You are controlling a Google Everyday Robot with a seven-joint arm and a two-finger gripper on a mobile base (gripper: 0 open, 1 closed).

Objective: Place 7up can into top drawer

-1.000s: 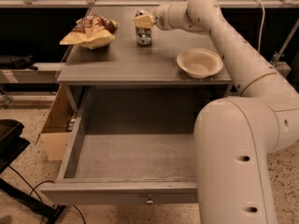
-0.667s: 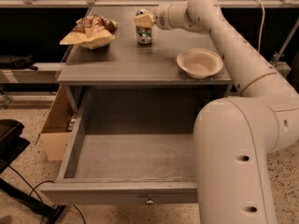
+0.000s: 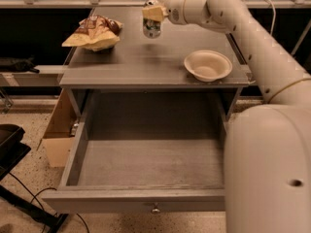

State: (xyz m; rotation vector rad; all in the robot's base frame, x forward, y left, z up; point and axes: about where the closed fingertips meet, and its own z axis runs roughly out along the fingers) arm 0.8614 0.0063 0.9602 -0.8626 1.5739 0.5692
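- Tool (image 3: 154,14) clamps the 7up can (image 3: 151,28) by its top, seemingly just above the counter's (image 3: 146,69) far side, free to carry.
- Top drawer (image 3: 146,164) stands open below the counter's front, ready to receive.

Likely a robot test lab, speckled floor (image 3: 26,176), black stand (image 3: 8,139) near left, metal rail (image 3: 48,3) far, cardboard box (image 3: 57,132) left of grey table (image 3: 146,64), gripper (image 3: 154,14) clasping 7up can (image 3: 151,28) above its far side.
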